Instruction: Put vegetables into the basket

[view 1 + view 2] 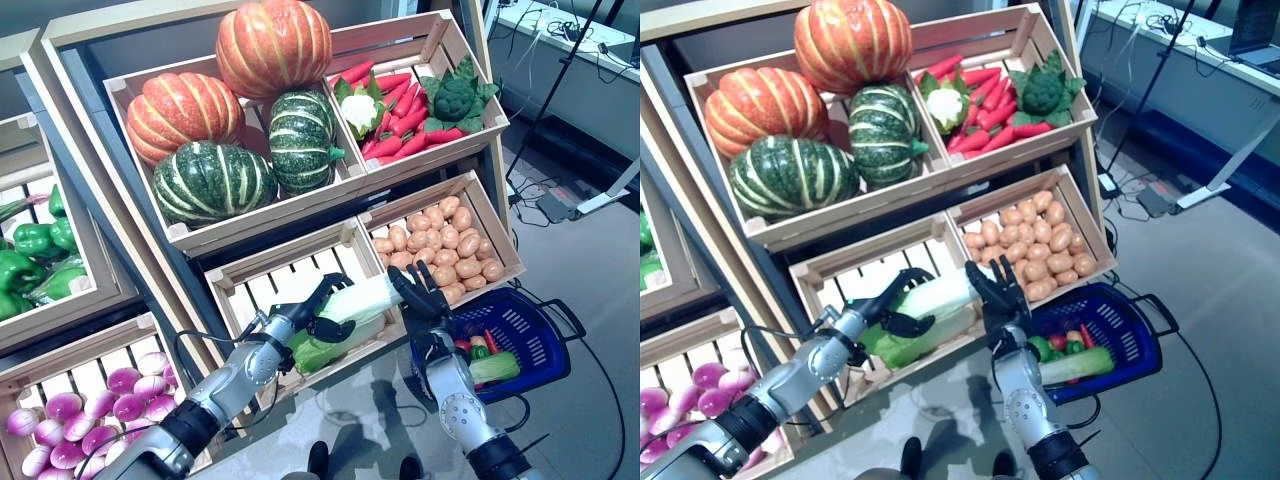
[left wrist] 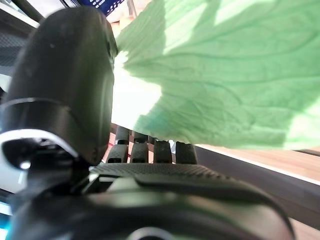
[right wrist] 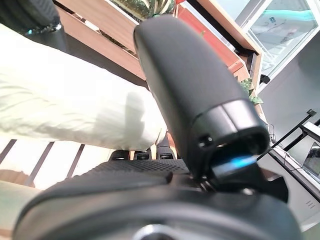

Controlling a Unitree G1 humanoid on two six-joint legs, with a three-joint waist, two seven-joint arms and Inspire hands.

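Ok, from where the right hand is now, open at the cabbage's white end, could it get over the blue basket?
Probably yes. The right hand is open at the white end of the cabbage just beside the blue basket, with nothing between them. But the left hand holds the leafy end, so the right hand would go there empty.

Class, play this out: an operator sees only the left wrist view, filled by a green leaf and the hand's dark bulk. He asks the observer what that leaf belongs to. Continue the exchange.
Observer: It belongs to a long cabbage, pale at one end and leafy green at the other, over the slatted crate.
Operator: Is my hand alone on it?
Observer: No. The left hand grips the leafy end; the right hand is open at the pale end.
Operator: Where is the basket?
Observer: The blue basket sits on the floor to the robot's right, below the potato crate.
Operator: Is it empty?
Observer: No, it already holds some vegetables.
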